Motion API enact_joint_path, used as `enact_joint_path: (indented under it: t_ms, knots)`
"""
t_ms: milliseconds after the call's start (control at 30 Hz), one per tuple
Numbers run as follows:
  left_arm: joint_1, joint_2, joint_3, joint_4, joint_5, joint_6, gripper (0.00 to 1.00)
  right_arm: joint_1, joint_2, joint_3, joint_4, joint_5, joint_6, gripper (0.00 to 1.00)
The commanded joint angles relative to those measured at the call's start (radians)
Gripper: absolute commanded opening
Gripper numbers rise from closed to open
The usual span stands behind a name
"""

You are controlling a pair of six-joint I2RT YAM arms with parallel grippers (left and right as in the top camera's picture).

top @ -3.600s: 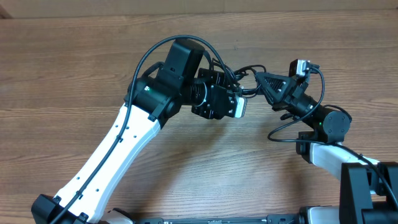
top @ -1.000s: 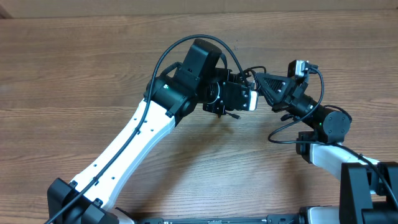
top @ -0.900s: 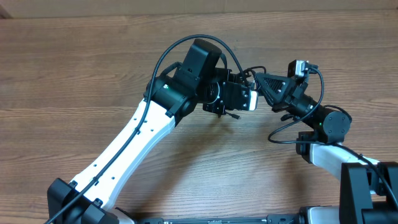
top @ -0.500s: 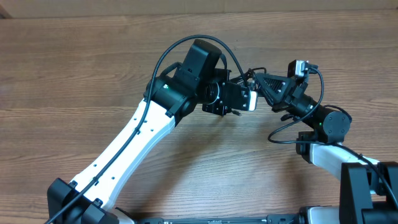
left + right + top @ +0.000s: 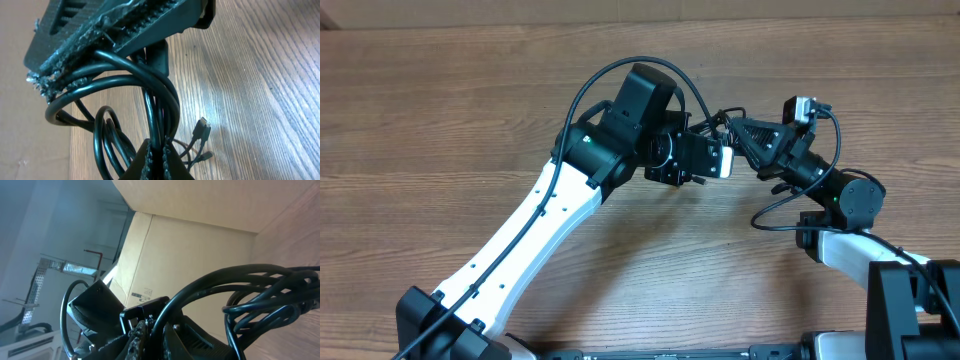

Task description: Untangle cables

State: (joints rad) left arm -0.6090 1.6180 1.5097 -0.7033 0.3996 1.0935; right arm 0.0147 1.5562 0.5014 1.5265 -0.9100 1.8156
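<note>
The cables point(image 5: 718, 118) are a bunch of thin black loops held up between both grippers near the table's middle. In the left wrist view my left gripper point(image 5: 156, 146) is shut on several strands of the cables point(image 5: 150, 100). Three small plug ends point(image 5: 202, 128) dangle beside it above the wood. The right gripper's rough pads point(image 5: 95, 45) clamp the same bunch from the far side. In the right wrist view my right gripper point(image 5: 157, 330) is shut on a thick loop of the cables point(image 5: 260, 287). Overhead, the left gripper point(image 5: 708, 132) and right gripper point(image 5: 735, 125) almost touch.
The wooden table point(image 5: 440, 120) stretches wide to the left and front. The left arm point(image 5: 535, 225) crosses it diagonally from the bottom left. The right arm's base point(image 5: 850, 235) sits at the right edge. A cardboard wall point(image 5: 200, 245) stands behind the table.
The left gripper has closed on the cable strands within the last second. Before that, the left arm shifted right toward the right gripper. The right arm has not moved.
</note>
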Motion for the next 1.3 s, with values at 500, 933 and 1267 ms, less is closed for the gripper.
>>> enact_joint_path:
  t_ms: [500, 933, 1267]
  knots:
    - [0.0, 0.012, 0.002, -0.003, -0.07, -0.07, 0.04, -0.045, -0.001, 0.01, -0.207, 0.018, -0.145, 0.07]
    - [0.0, 0.012, 0.002, -0.004, -0.07, -0.089, 0.04, -0.062, -0.001, 0.01, -0.273, 0.014, -0.196, 0.07]
    - [0.0, 0.012, 0.002, -0.006, -0.104, -0.088, 0.04, -0.068, -0.001, 0.01, -0.277, 0.014, -0.259, 0.58]
